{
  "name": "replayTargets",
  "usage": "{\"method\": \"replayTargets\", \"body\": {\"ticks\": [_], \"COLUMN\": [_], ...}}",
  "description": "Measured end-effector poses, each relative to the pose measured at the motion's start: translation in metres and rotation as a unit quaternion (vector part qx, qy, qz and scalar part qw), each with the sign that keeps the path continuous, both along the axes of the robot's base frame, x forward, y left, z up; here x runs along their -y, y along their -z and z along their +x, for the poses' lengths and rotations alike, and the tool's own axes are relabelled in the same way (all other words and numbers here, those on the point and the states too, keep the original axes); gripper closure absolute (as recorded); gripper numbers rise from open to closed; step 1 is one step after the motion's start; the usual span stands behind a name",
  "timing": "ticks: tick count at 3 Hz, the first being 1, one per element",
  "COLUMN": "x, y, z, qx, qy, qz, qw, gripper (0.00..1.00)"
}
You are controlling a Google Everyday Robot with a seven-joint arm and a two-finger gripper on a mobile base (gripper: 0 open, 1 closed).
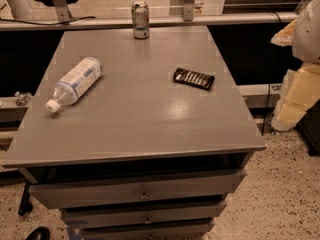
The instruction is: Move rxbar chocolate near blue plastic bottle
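Reaching comes first: the bar [193,78] lies flat on the surface [135,129], well apart from the bottle [75,83]. My fingers are at the right edge of the view; they are fully open.

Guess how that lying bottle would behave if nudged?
The blue plastic bottle lies on its side, so it would probably roll. It looks clear, perhaps empty, so likely light. Smooth plastic may slip. The gripper is in view at the right edge.
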State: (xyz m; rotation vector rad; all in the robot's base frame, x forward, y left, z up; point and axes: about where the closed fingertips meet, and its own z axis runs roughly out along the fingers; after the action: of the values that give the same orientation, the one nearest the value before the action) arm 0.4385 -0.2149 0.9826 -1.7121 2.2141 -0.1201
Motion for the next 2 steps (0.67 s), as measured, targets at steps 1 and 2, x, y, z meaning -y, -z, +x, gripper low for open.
{"method": "replayTargets", "body": {"ticks": [1, 2], "x": [0.0, -0.002], "y": [0.0, 0.011], "z": [0.0, 0.01], "qx": [0.0, 0.015], "qy": [0.0, -0.001], "qz": [0.0, 0.016], "qw": [1.0, 0.9998], "gripper": [0.0, 0.0]}}
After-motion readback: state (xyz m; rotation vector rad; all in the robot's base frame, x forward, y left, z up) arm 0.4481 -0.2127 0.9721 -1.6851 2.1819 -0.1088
